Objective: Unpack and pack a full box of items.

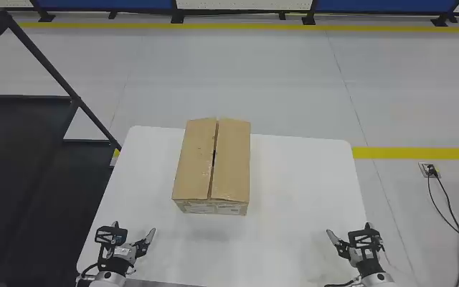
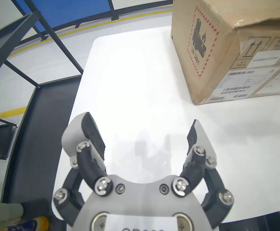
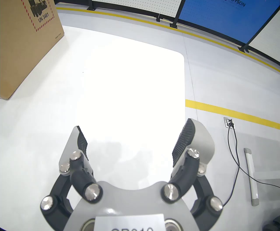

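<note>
Count: 1 cardboard box (image 1: 213, 166), 1 white table (image 1: 301, 208), 2 grippers.

Box: you have it standing upright at about mid-table, a bit left of ctr, long axis running near to far. Its 2 top flaps (image 1: 231, 158) are folded down and meet along a centre seam, with a thin dark gap partway along. The near end face carries white labels (image 2: 237, 84); the exact no. can't be told. There is 1 red-dashed mark on the left side face (image 2: 200, 43) and 1 on the right side face (image 3: 40, 13).

Left gripper (image 2: 141, 122): at the near-left table edge, jaws released and spread wide, nothing between the pads, well apart from the box.

Right gripper (image 3: 133, 126): at the near-right table edge, jaws likewise released and wide, holding nothing, well apart from the box.

Surroundings: 1 black rack (image 1: 43, 143) stands just left of the table. 1 yellow floor line (image 1: 405, 152) lies right of the table, another along the far wall. 1 floor socket w/ black cable (image 1: 428, 170) is on the right.
</note>
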Action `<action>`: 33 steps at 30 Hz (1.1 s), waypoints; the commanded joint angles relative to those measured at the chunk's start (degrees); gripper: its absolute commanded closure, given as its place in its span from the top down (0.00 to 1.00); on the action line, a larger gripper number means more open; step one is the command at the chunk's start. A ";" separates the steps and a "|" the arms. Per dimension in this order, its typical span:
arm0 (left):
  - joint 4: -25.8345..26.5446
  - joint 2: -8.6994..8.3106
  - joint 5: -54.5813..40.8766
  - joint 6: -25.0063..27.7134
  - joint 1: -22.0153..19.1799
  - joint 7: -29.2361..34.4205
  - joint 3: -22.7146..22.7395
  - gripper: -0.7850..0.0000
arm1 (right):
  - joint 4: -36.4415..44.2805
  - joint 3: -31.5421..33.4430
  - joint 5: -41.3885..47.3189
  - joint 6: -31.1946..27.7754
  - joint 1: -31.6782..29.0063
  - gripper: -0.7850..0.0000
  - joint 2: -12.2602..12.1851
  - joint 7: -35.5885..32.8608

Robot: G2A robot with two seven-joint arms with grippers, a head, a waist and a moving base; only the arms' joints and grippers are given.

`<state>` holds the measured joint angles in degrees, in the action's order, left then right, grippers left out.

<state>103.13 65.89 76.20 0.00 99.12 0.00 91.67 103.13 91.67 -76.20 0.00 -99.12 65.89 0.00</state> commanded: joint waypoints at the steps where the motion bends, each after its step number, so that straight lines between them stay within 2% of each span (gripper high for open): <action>1: 0.00 0.00 0.00 0.00 0.00 0.00 0.00 1.00 | 0.00 0.00 0.00 0.00 0.00 1.00 0.00 0.00; 12: -0.04 0.01 -0.14 -0.05 -0.07 -0.04 0.05 1.00 | 0.25 -0.12 -0.09 -0.18 0.03 1.00 0.01 0.18; 16: -1.49 0.27 -4.88 0.52 -1.95 -2.85 1.09 1.00 | 2.60 -1.31 0.06 -0.79 0.05 1.00 0.22 1.53; 23: -3.76 0.33 -9.94 4.87 -7.03 -4.84 2.65 1.00 | 4.69 -5.37 2.02 2.93 5.32 1.00 1.11 -1.45; 26: -4.40 0.13 -11.34 9.17 -9.52 -4.08 3.22 1.00 | 5.52 -7.93 1.39 6.45 7.84 1.00 1.66 -2.14; 29: -4.40 0.13 -11.34 9.17 -9.52 -4.08 3.22 1.00 | 6.77 -10.93 -0.26 10.12 9.24 1.00 2.22 -3.12; 33: -4.40 0.13 -11.34 9.17 -9.52 -4.08 3.22 1.00 | 6.77 -10.93 -0.26 10.12 9.24 1.00 2.22 -3.12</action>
<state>98.73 66.02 64.86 9.17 89.61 -4.08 94.90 109.94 80.69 -76.50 10.20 -89.86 68.12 -3.16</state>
